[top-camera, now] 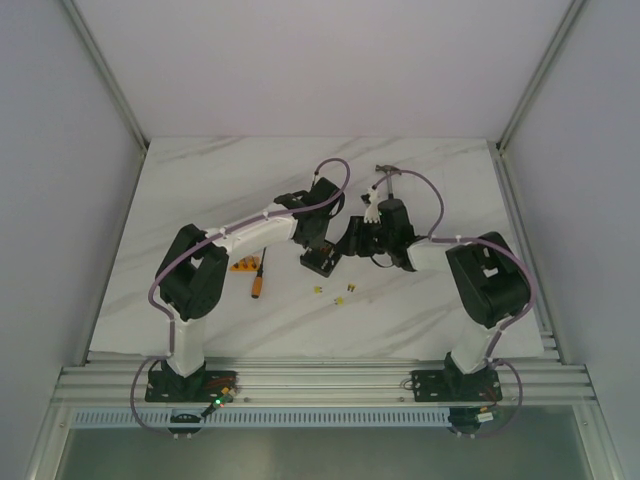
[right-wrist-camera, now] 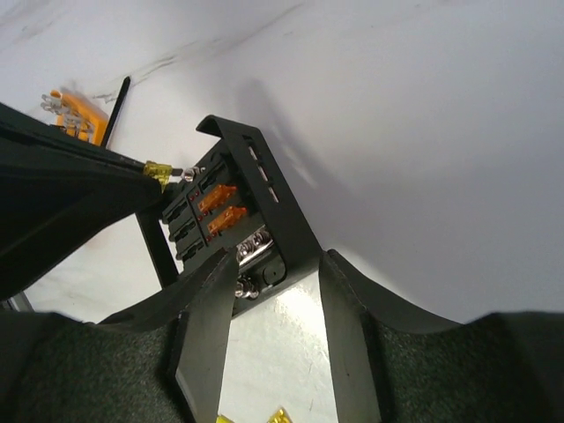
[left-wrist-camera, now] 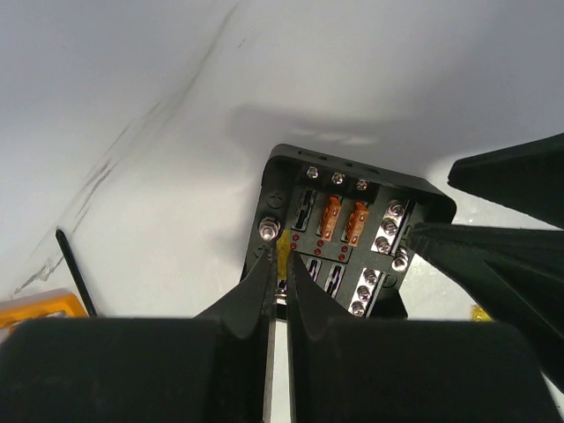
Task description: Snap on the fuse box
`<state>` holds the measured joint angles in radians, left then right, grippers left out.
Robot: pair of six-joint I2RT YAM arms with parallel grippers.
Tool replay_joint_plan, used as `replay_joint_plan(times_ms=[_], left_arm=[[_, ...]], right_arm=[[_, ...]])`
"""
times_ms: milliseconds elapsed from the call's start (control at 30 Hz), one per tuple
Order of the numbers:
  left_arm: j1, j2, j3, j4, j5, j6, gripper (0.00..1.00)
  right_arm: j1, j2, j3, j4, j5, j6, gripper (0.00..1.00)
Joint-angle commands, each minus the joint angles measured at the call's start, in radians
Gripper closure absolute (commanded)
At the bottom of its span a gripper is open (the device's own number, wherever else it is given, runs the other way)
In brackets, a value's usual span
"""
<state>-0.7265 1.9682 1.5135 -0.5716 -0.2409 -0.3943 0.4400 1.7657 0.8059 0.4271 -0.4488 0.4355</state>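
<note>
Pinched nearly shut, my left gripper (left-wrist-camera: 278, 264) holds one small yellow fuse (right-wrist-camera: 159, 170) by its body. The metal prongs point at the fuse box (right-wrist-camera: 286, 211), just short of its open top. My right gripper (right-wrist-camera: 278, 264) stands about half open, with its fingers (right-wrist-camera: 207, 326) set on either side of the box's near end, against the black outer wall. I judge that to be a steadying grip.

The box sits at the middle of the worktop (top-camera: 200, 180), between my two wrists. Two orange fuses (left-wrist-camera: 344, 222) are seated in it, beside rows of screw terminals. No clear lid shows in any view.

I judge the box to be light, stiff plastic that would skate on this smooth surface if pushed from one side. It should be held by the solid outer walls, never across the fuses or the terminals. Any snap tabs are likely brittle, so pressure should go straight down and evenly. The fuse is tiny and its prongs are thin, so a skewed push could bend them.

Further out, a few loose fuses (top-camera: 340, 298) lie just in front of the box. A screwdriver (top-camera: 258, 283) and a flat orange block (top-camera: 243, 267) lie to its left.
</note>
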Motion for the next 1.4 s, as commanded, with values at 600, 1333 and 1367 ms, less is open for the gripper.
replay_joint_plan(times_ms=[600,1333,1367], left_arm=[[0.001,-0.063,-0.042,-0.025,0.033,-0.009,1.00],[-0.002,-0.066,-0.067,-0.059,0.003,0.032,1.00],[-0.002,-0.060,-0.065,-0.062,0.002,0.034,1.00]], right_arm=[[0.029,0.074,0.050,0.059,-0.116,-0.023,0.67],[-0.025,-0.214,-0.053,-0.134,0.159,-0.135,0.42],[-0.031,-0.261,-0.067,-0.147,0.186,-0.143,0.41]])
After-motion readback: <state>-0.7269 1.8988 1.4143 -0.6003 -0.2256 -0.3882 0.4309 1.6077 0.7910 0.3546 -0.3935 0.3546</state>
